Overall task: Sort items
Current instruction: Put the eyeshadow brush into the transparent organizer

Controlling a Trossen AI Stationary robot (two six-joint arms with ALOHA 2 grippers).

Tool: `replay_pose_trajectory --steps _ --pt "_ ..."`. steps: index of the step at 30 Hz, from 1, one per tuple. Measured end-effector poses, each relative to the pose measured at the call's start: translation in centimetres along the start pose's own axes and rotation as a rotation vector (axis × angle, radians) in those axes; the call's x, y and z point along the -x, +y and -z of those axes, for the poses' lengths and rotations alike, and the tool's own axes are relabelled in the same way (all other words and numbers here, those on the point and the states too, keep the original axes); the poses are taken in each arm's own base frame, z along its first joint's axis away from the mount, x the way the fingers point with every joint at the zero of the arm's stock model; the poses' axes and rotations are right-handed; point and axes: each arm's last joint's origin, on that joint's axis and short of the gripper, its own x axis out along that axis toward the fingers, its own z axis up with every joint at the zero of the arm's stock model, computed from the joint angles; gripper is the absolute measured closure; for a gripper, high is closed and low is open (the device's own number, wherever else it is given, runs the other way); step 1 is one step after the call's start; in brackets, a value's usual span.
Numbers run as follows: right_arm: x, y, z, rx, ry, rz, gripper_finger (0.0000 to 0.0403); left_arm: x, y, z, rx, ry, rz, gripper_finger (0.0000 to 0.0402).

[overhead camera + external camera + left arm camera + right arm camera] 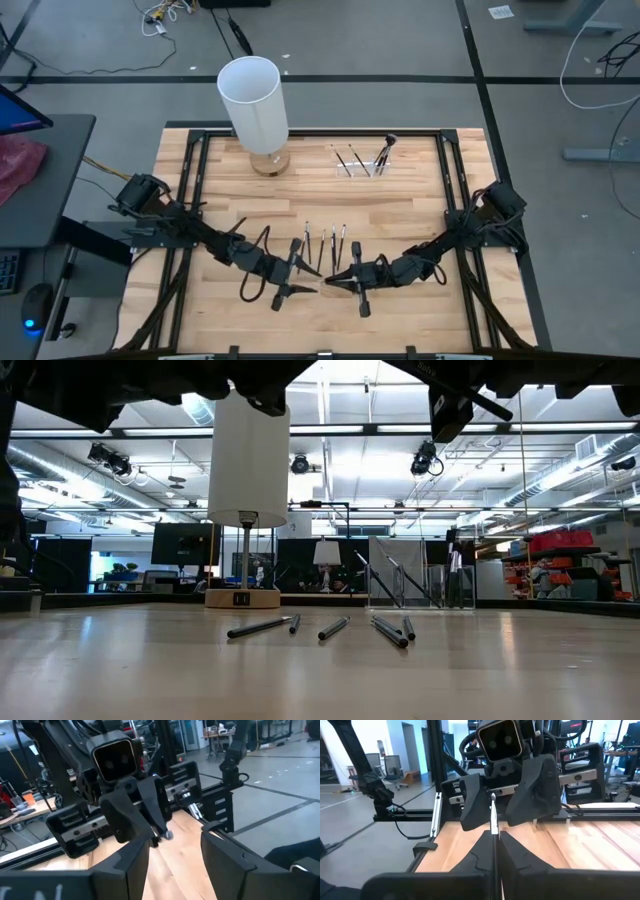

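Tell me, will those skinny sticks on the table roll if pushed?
Probably. The sticks look round and thin, lying flat on the smooth wooden table, so a sideways push would likely roll them. They look straight and stiff, and probably light.

Five sticks (335, 628) lay on the counter (420, 220). About four more stood in the one clear holder (358, 168), and one was pinched in the right tool (493, 835). There was one white cylinder (252, 100) and two arms (200, 235).

Brush tips (325, 243) too small to distinguish
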Motion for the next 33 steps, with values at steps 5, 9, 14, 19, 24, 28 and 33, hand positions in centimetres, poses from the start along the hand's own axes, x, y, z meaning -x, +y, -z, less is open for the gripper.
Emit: replay_pose_trajectory --steps 5,9,14,19,24,28,33 --pt "-0.01 -0.01 0.00 0.002 0.000 0.001 0.0394 -0.02 0.01 -0.03 -0.006 0.000 -0.002 0.0224" --pt "-0.01 -0.02 0.01 0.002 0.001 0.002 0.0394 -0.02 0.05 -0.12 -0.005 -0.009 -0.006 0.0250" --pt "-0.04 -0.10 0.01 0.002 0.001 0.006 0.0394 -0.07 0.31 -0.05 -0.003 -0.007 -0.014 0.0307" --pt "-0.11 -0.24 -0.01 0.001 0.000 0.010 0.0394 -0.09 0.43 -0.07 -0.002 -0.011 -0.016 0.0355" --pt "-0.12 -0.26 -0.01 -0.002 0.001 0.011 0.0394 -0.08 0.42 -0.08 -0.003 -0.014 -0.013 0.0387" --pt "-0.12 -0.26 0.05 0.001 0.007 0.012 0.0391 -0.08 0.42 -0.07 -0.003 -0.013 -0.013 0.0393" --pt "0.03 -0.16 0.41 0.023 0.062 0.074 0.0365 -0.08 0.43 0.13 0.023 0.006 -0.013 0.0394"
